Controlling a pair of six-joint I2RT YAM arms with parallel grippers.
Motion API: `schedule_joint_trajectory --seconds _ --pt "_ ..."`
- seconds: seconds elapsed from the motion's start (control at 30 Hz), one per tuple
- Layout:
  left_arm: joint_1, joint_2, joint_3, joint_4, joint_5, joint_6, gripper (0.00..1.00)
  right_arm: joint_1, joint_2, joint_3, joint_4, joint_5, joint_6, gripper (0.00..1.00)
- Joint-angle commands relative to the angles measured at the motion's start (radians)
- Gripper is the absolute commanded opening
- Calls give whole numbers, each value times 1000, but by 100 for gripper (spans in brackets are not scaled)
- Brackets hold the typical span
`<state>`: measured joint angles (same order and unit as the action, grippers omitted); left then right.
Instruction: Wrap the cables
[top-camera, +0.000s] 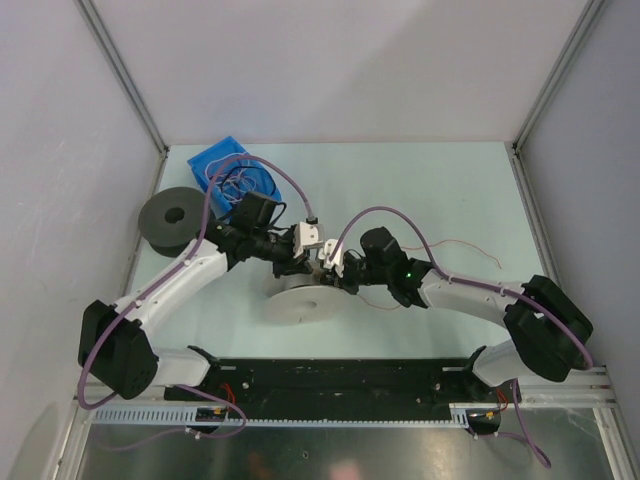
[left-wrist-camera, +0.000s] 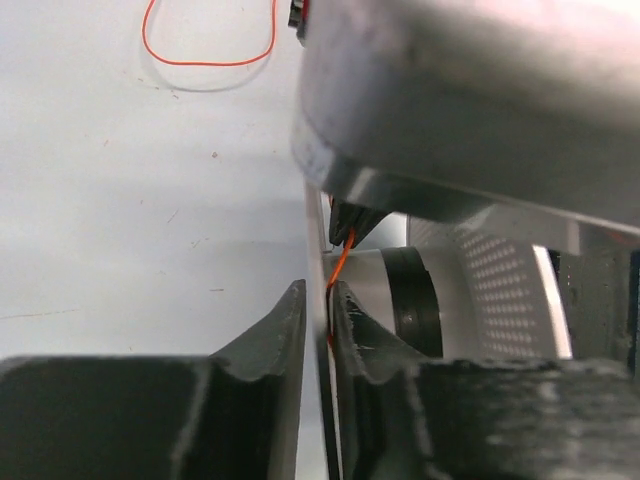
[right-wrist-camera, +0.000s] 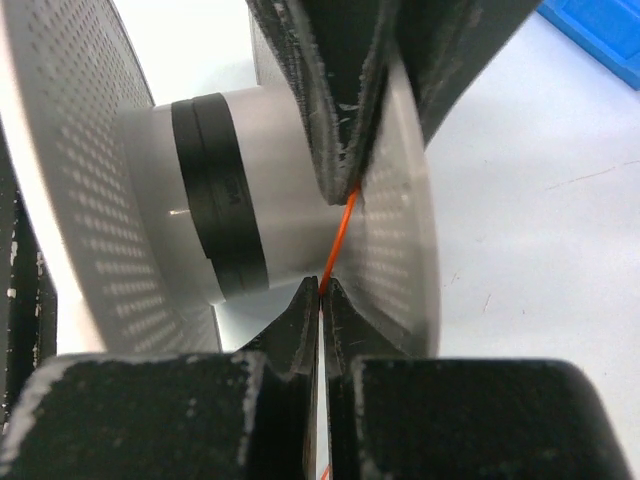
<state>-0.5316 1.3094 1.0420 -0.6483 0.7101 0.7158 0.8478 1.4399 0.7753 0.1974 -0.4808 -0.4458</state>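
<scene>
Wrapping has barely begun, I judge: my left tool (left-wrist-camera: 320, 300) and right tool (right-wrist-camera: 320, 295) each pinch the orange cable (right-wrist-camera: 338, 235) beside the white spool (top-camera: 305, 300) (mid-table, toward the near edge). Its hub (right-wrist-camera: 190, 190) looks bare, and slack (left-wrist-camera: 210, 65) lies loose.

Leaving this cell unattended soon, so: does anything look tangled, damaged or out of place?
Nothing stands out. The left gripper and right gripper both pinch the orange wire straight at the white spool. A spare loop lies flat on the table, untangled.
</scene>
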Motion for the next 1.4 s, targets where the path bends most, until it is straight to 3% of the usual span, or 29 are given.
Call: schedule_joint_trajectory --seconds 0.0,0.07,0.13,0.4,0.8,0.87,0.93,1.13,1.2,1.37 --pt "-7 -6 -11 42 5 25 14 4 5 44 48 16 10 0" --pt "-7 -13 -18 42 -2 36 4 2 0 44 42 20 17 0" --pt "-6 -24 -26 41 -14 46 1 -6 -11 43 23 18 25 0" --pt "35 -83 -51 44 -2 71 0 -72 -50 38 -134 -13 14 0" --pt "78 -96 -48 51 -11 63 0 -98 -70 10 -164 -24 -13 0" --pt "79 -97 -39 52 -16 53 0 -98 -81 4 -169 -25 -17 13" --pt "78 -99 -19 52 -11 30 0 -106 -106 3 -164 -25 -6 37" --pt "79 -104 81 52 -84 -110 0 -188 -225 4 -158 -3 28 90" --pt "79 -109 110 52 -127 -151 0 -239 -271 3 -180 3 35 97" --pt "79 -111 186 52 -153 -265 0 -384 -342 4 -283 -30 51 99"
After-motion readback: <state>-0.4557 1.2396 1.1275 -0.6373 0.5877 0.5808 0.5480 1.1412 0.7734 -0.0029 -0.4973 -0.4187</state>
